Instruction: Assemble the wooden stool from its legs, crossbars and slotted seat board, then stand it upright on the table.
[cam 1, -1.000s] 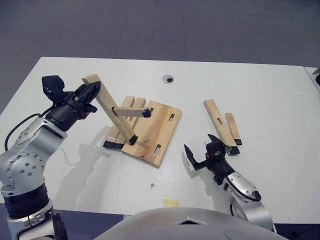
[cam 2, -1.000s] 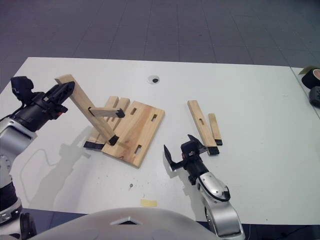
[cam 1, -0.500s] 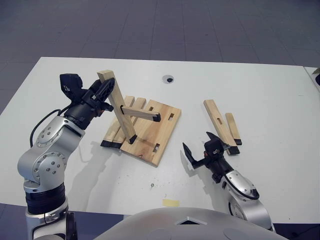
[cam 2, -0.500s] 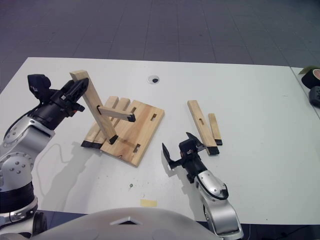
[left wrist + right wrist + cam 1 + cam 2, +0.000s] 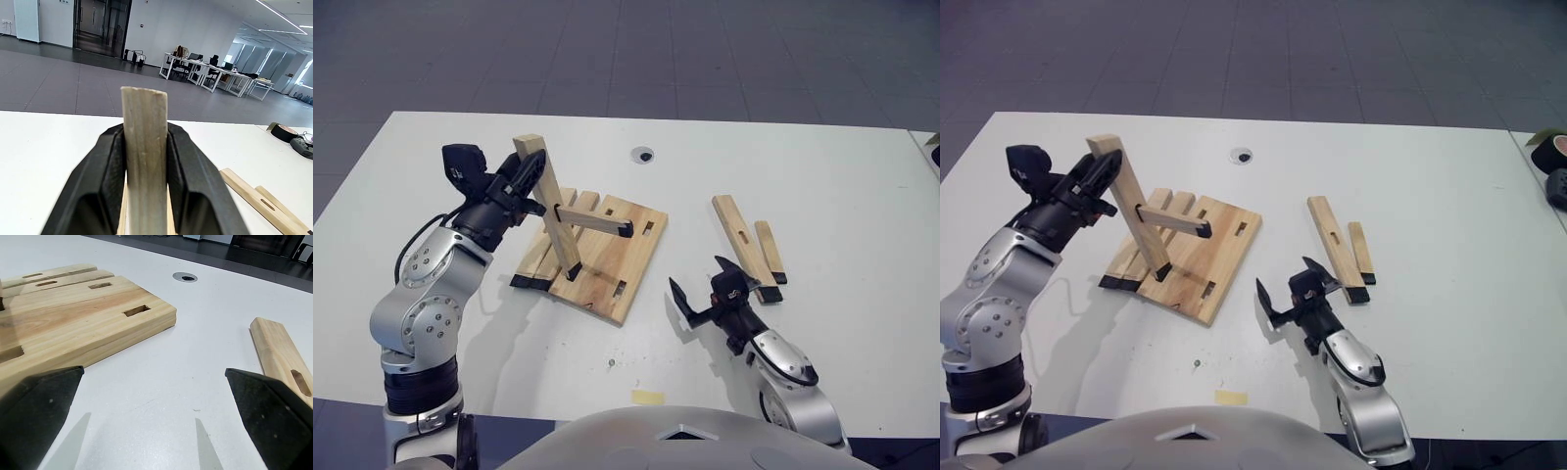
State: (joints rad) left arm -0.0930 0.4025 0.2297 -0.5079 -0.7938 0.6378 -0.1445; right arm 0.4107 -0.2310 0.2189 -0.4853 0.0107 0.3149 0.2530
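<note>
- Nearest me, right end effector hangs released beside the seat board; I'd brace the board with it.
- Farther back, left end effector clamps the leg, crossbar attached, foot at the board; I'd square it over a slot before pressing.

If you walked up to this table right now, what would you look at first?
First, the wooden leg standing tilted in the left end effector, a crossbar sticking out of its side and its lower end at the slotted seat board. Next, the right end effector, open and low over the table, beside a long loose leg and a short piece.
</note>
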